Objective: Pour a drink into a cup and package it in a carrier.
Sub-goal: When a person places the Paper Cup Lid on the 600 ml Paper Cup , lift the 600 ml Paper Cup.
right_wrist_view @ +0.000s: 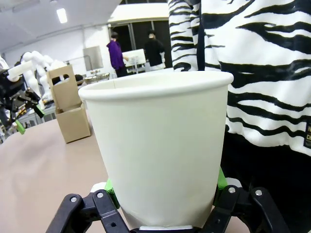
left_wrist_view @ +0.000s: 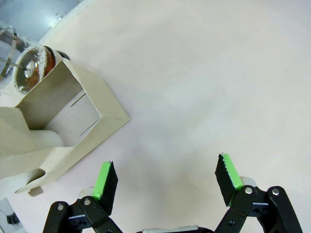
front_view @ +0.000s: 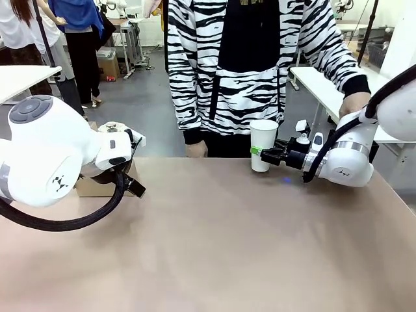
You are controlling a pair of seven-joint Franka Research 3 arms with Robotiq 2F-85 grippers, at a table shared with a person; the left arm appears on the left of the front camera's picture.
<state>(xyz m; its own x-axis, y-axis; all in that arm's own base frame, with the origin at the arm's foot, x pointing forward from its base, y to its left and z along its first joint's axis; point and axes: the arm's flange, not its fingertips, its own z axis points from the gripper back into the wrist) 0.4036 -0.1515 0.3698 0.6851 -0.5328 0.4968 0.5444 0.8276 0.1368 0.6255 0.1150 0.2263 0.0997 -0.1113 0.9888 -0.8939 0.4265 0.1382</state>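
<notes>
My right gripper (front_view: 260, 153) is shut on the white paper cup (front_view: 263, 144), which stands upright at the table's far edge in front of the person. The cup (right_wrist_view: 158, 145) rises close up between the green pads, its inside hidden. At the left the brown cardboard carrier (left_wrist_view: 63, 121) lies open-topped on the table, its handle tab (right_wrist_view: 64, 86) upright. Behind it a clear jar holds the dark drink (left_wrist_view: 30, 74). My left gripper (left_wrist_view: 165, 177) hovers open over bare table beside the carrier, holding nothing.
A person in a black-and-white striped top (front_view: 247, 58) stands at the far side, one hand (front_view: 195, 149) near the table edge, the other hand (front_view: 354, 104) behind my right arm. The beige table (front_view: 214, 247) stretches bare between the arms.
</notes>
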